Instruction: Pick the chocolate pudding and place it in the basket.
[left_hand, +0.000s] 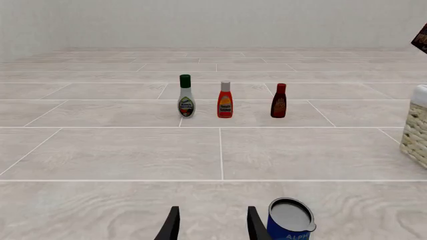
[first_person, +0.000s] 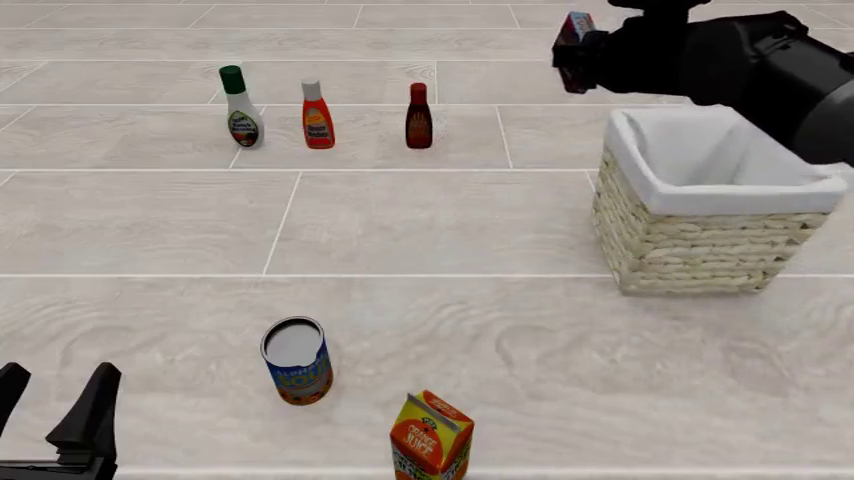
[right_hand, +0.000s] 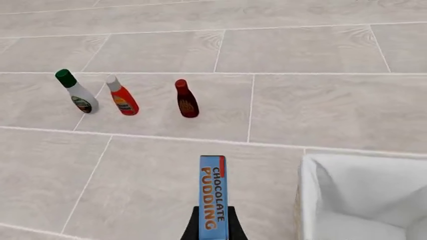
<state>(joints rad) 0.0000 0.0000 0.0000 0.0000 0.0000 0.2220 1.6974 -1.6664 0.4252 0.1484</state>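
Right gripper (right_hand: 213, 226) is pinching the pudding (right_hand: 213, 197) by its 2 broad faces, beside the basket (first_person: 694, 245), not over it. Probably light, stiff card, slick. Left gripper (left_hand: 212, 223) is idling, fingers spread.

The pale tiled table (first_person: 441, 230) carries three upright bottles in a row toward its far edge: a green-capped bottle (first_person: 242, 108), an orange bottle (first_person: 316, 116) and a dark red bottle (first_person: 419, 117). The basket (first_person: 694, 240) stands at the right side. Near the front edge stand a blue-labelled can (first_person: 295, 361) and an orange carton (first_person: 431, 438).
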